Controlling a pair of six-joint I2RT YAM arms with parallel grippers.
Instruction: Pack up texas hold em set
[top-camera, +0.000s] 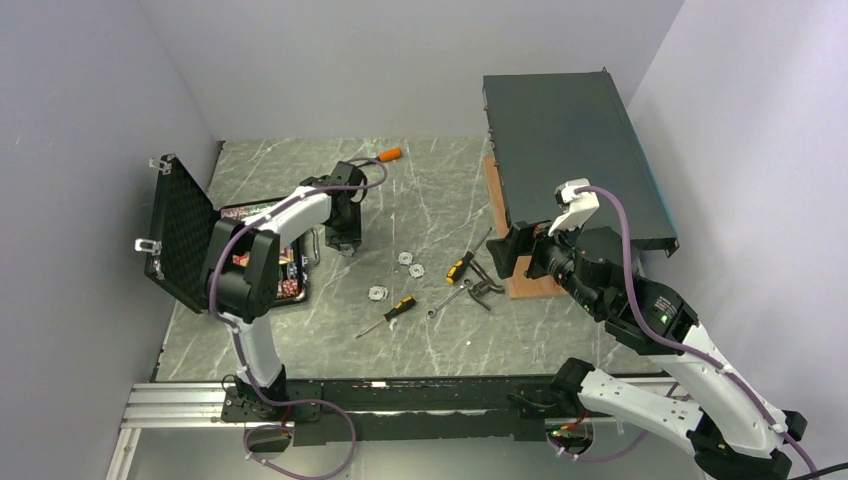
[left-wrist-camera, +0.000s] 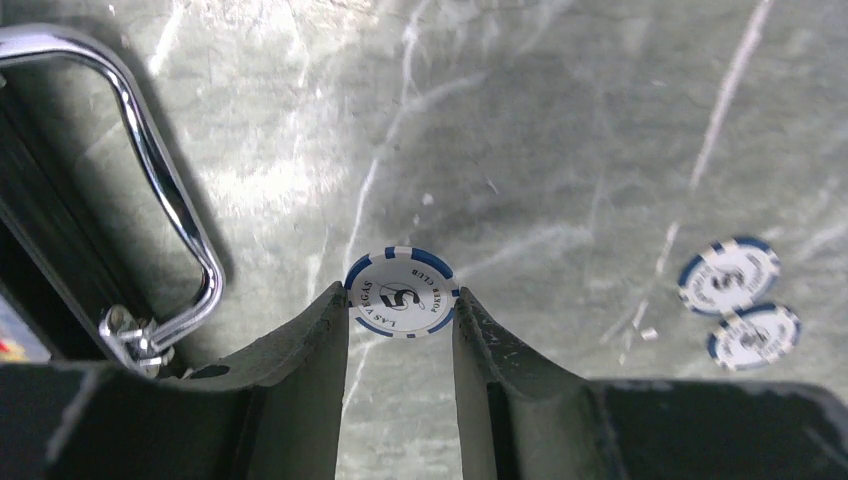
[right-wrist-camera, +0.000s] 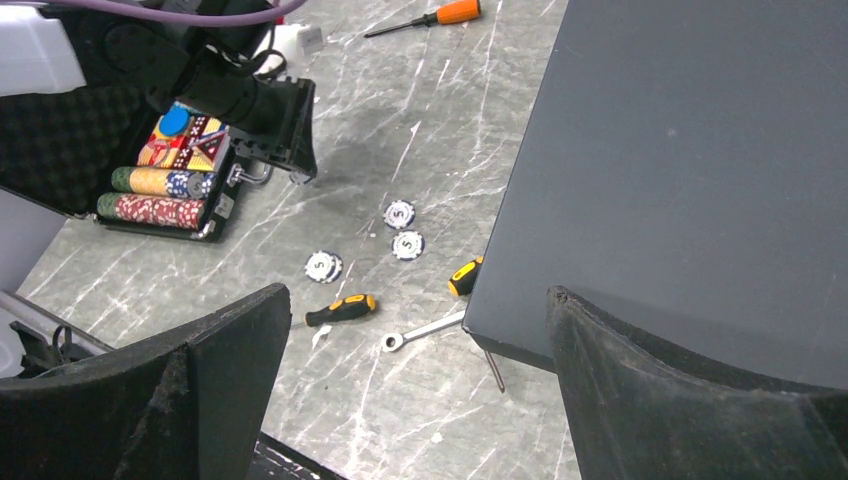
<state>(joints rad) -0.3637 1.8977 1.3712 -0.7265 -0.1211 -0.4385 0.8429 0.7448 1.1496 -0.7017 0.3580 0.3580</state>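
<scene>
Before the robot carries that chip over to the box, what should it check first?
1. Left claw pinches the blue-and-white poker chip on both edges: ok.
2. Chip lifted off the marble table: cannot tell.
3. Black case stands open, foam lid up: ok.
4. A free slot among the chip rows inside the case: cannot tell.
5. Right claw is open, holds nothing and is far from the case: ok.
6. Every chip packed: not ok, three loose chips lie on the table near the screwdrivers.
</scene>
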